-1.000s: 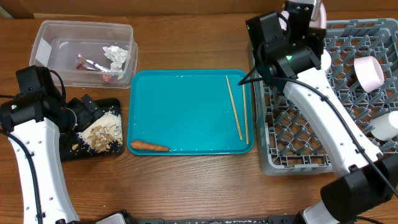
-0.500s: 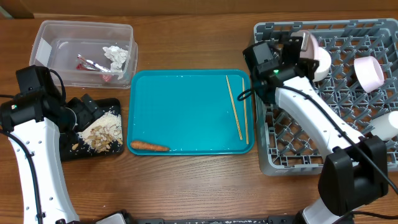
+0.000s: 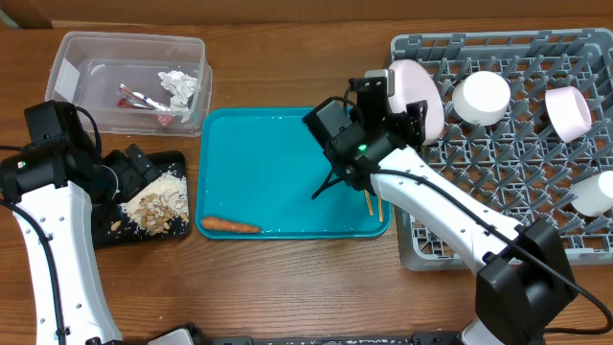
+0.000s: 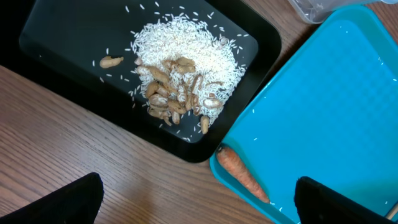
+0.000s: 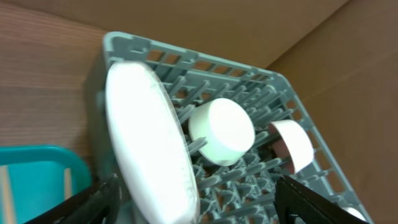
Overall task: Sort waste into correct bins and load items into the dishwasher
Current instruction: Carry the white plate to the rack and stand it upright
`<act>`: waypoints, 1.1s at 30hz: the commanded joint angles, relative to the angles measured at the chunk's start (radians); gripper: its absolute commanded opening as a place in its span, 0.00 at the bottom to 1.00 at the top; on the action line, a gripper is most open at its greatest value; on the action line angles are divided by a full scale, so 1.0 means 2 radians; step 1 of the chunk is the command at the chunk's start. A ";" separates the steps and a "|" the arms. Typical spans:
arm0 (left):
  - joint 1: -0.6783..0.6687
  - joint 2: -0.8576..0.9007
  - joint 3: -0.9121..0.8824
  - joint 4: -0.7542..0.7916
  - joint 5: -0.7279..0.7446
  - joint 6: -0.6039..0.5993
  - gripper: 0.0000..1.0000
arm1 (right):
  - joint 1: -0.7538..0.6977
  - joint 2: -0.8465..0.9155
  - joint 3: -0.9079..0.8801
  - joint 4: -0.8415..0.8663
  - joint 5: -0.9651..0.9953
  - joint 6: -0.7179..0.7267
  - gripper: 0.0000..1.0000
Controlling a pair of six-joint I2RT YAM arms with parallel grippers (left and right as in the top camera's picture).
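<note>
The round white plate (image 3: 421, 96) (image 5: 149, 143) stands on edge among the pegs at the left side of the grey dishwasher rack (image 3: 460, 240). My right gripper (image 3: 407, 110) (image 5: 205, 211) is open, its fingers wide apart on either side of the plate's edge. In the rack are a white cup (image 3: 481, 96) (image 5: 222, 130) and two bowls (image 3: 567, 110) (image 3: 596, 195). The chopsticks (image 3: 369, 203) lie on the teal tray, mostly under the right arm. My left gripper (image 3: 132, 172) (image 4: 199, 211) hangs open and holds nothing, near the carrot (image 3: 230, 226) (image 4: 239, 174) and the black tray (image 3: 144, 238) of rice scraps (image 4: 186, 59).
The clear tub (image 3: 72, 62) at the back left holds the red-and-white wrapper (image 3: 144, 99) and the foil ball (image 3: 179, 86). The teal tray (image 3: 278, 163) lies between the black tray and the rack. The right arm stretches over the tray's right edge.
The right arm has swung left and down, carrying the plate to the rack's left side. The plate now stands upright there and the right jaws have opened. The left arm has not moved.
</note>
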 commanded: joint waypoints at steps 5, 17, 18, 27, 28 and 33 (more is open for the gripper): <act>-0.001 -0.004 -0.002 0.001 0.006 -0.007 1.00 | -0.019 -0.027 0.001 -0.022 -0.027 0.008 0.82; -0.001 -0.004 -0.002 -0.001 0.019 -0.006 1.00 | -0.110 -0.170 0.004 -0.026 -0.205 0.008 0.85; -0.001 -0.004 -0.002 0.000 0.026 -0.006 1.00 | -0.130 -0.182 0.004 -0.027 -0.244 0.008 0.87; -0.084 -0.004 -0.002 0.041 0.061 0.008 1.00 | -0.319 -0.237 0.004 -0.126 -0.598 -0.096 0.94; -0.102 -0.003 -0.002 0.049 0.058 0.010 1.00 | -0.326 -0.236 0.003 -0.144 -0.604 -0.107 0.94; -0.173 0.011 -0.002 0.064 0.047 0.009 1.00 | -0.314 -0.232 0.003 -0.194 -0.628 -0.125 0.94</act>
